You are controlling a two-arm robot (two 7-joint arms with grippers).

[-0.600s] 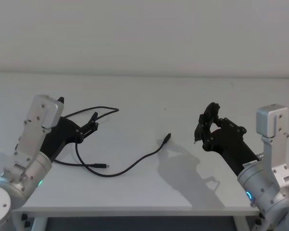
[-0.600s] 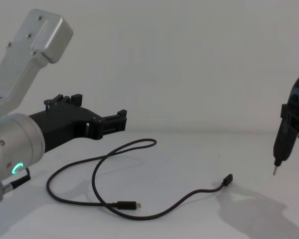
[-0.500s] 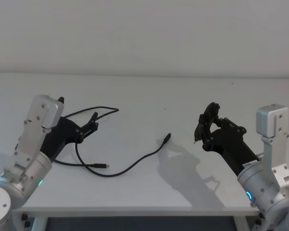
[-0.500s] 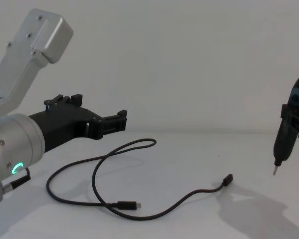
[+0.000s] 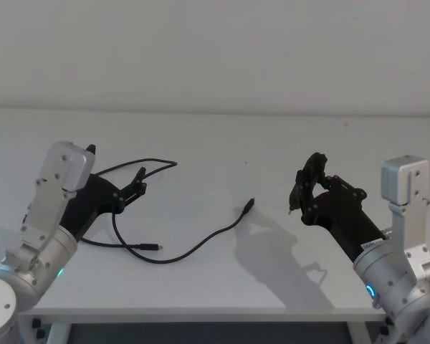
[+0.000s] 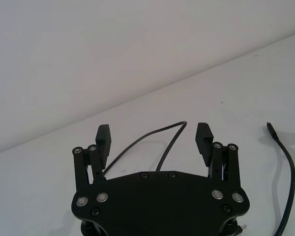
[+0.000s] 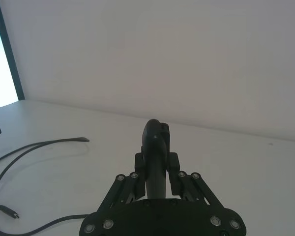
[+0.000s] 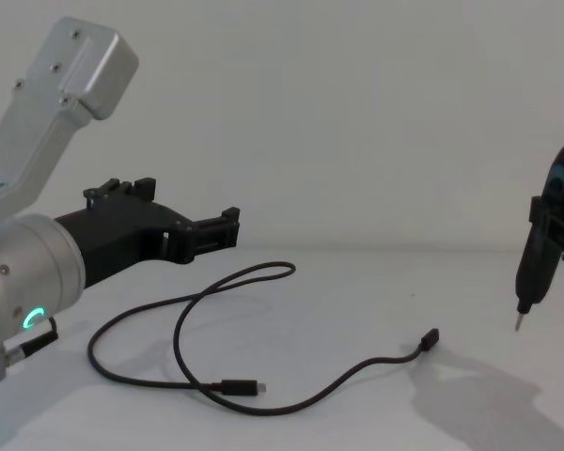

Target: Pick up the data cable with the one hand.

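The data cable (image 5: 201, 243) is a thin black cord lying in loose loops on the white table (image 5: 222, 290). One plug (image 5: 249, 206) lies near the middle and the other (image 8: 241, 386) closer to the front. My left gripper (image 5: 140, 180), the one hand, hovers open just above the cable's far loop (image 6: 169, 147), apart from it. It shows black and angular on its silver cylinder with the green ring (image 8: 30, 318). My right gripper (image 7: 156, 178) is raised at the right, shut on a black pointed tool (image 8: 536, 263) with a blue mark.
The table's front edge (image 5: 201, 312) runs close below both arms. A plain white wall stands behind the table. Bare tabletop lies between the cable's middle plug and the right arm.
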